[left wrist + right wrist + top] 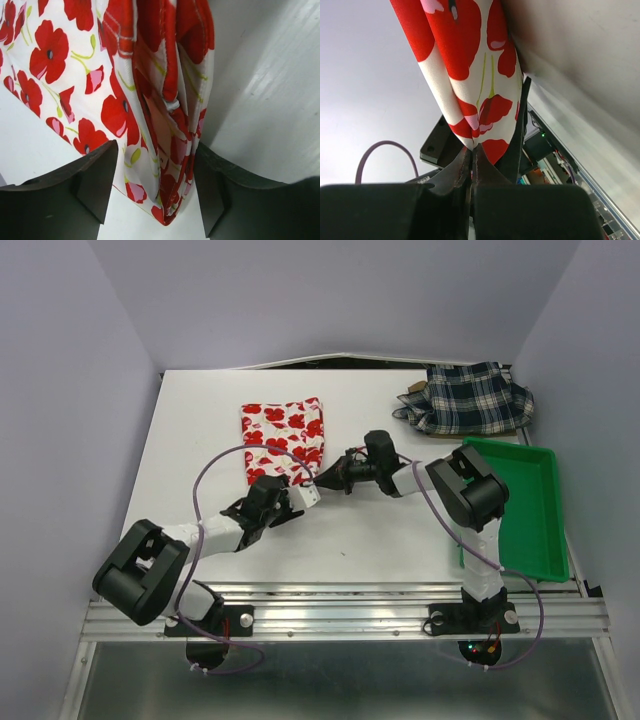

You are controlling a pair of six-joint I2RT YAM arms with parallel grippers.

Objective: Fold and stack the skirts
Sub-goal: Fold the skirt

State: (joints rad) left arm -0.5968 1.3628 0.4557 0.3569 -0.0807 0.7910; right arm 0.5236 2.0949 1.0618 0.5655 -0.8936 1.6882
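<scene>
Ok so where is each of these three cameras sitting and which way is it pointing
Top external: above and behind the bases, looking down on table, both arms, flower skirt, plaid skirt, green tray.
Left wrist: on the left arm, facing the skirt's folded edge between its open fingers.
Right wrist: on the right arm, fingers pinching the skirt's hem.
All three views share the flower skirt.

Two black robot arms with chunky rounded joints and white forearm links. A thin purple cable (205, 485) loops beside the left arm (150, 565); another runs along the right arm (470, 500). Both have dark fingers (95, 182).
</scene>
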